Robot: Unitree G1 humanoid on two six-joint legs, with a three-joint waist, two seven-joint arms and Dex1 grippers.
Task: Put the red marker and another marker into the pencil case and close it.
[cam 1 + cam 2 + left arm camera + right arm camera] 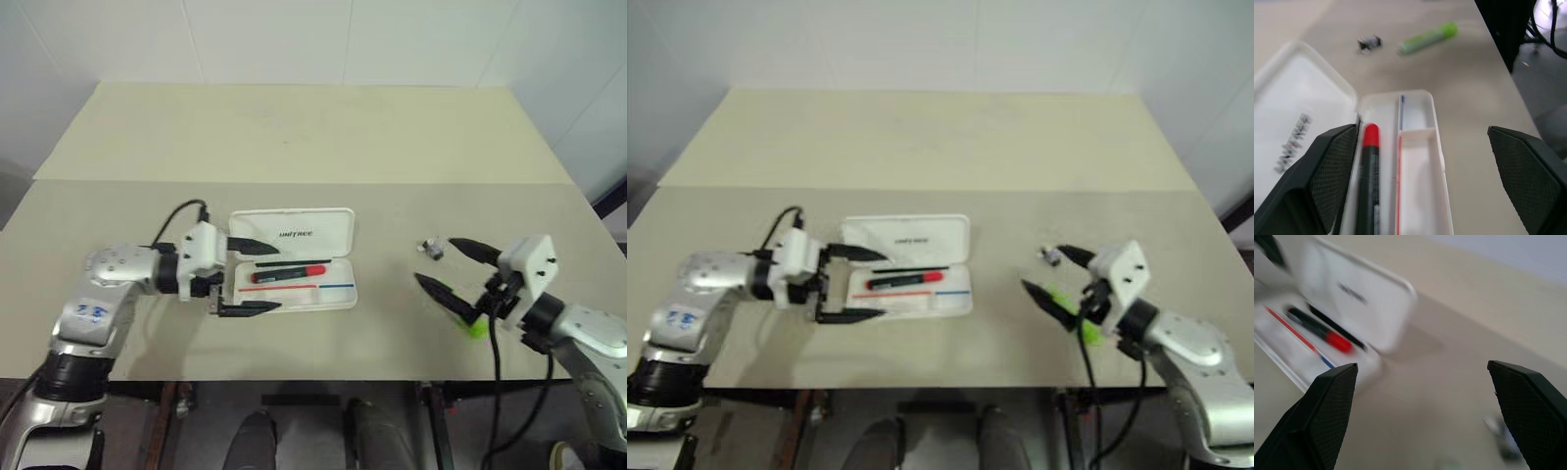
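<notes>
Already the red marker [288,274] is seen, from the head, laid in the open pencil case [294,257], long axis along the tray, cap toward the right gripper [449,269], whose jaws stand apart over the green highlighter [1070,312], presumably next. Wrist-side, the left gripper [1422,171] is spread empty above the tray.

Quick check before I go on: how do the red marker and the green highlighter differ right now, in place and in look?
Place: the red marker lies inside the open pencil case; the green highlighter lies on the bare table, off to the case's right beside the right tool.
Look: the red marker is slim, black-barrelled with a red end; the green highlighter is lime green all over and looks chunkier.
Shared: both lie flat, and neither tool holds either.
</notes>
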